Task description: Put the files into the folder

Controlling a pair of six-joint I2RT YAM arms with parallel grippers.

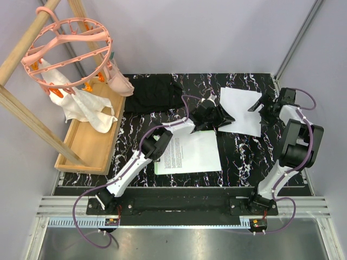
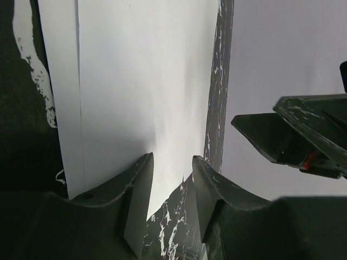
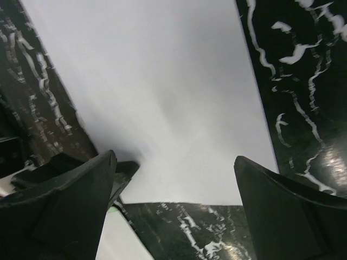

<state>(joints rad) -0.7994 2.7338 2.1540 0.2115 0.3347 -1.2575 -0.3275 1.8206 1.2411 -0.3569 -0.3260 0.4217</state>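
Observation:
A blank white sheet [image 1: 238, 111] lies flat on the black marbled table [image 1: 244, 157], at the back right. A printed sheet [image 1: 190, 151] rests on the light-green folder [image 1: 156, 166], of which only a thin edge shows. My left gripper [image 1: 221, 116] is low at the blank sheet's left edge. Its jaws [image 2: 172, 158] stand slightly apart, with the sheet's corner [image 2: 141, 81] in the gap and nothing pinched. My right gripper [image 1: 263, 108] is wide open over the sheet's right side. The sheet [image 3: 162, 92] spans the space between its fingers [image 3: 174, 157].
A black fabric piece [image 1: 154, 92] lies at the back centre. A wooden tray [image 1: 87, 146] on the left holds a white cloth [image 1: 89, 111], under a pink hanger ring [image 1: 68, 49] on a wooden frame [image 1: 21, 116]. Grey walls close in the back and right.

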